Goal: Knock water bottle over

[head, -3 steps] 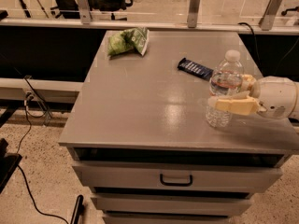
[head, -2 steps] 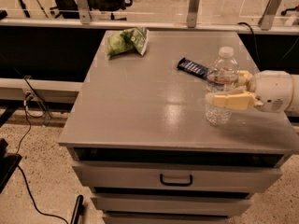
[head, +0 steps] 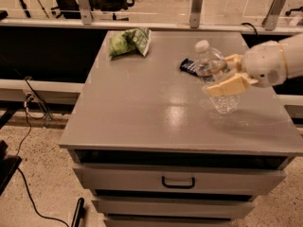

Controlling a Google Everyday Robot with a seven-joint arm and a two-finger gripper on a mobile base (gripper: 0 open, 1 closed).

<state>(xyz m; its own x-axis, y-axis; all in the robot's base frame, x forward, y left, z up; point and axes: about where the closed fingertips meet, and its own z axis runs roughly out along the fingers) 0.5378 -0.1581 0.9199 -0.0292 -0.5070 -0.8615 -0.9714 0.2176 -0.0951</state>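
Observation:
The water bottle, clear ribbed plastic with a white cap, stands on the right part of the grey cabinet top. It leans with its cap up and to the left, its base still on the surface. My gripper reaches in from the right edge. One tan finger lies across the bottle's front and the other is behind it, so the bottle is between the spread fingers.
A dark snack packet lies just behind the bottle to its left. A green chip bag lies at the back left. Drawers with a handle are below the front edge. A railing with posts runs behind.
The bottle stood upright before and now leans to the left. My gripper has pushed a little left with the bottle between its fingers.

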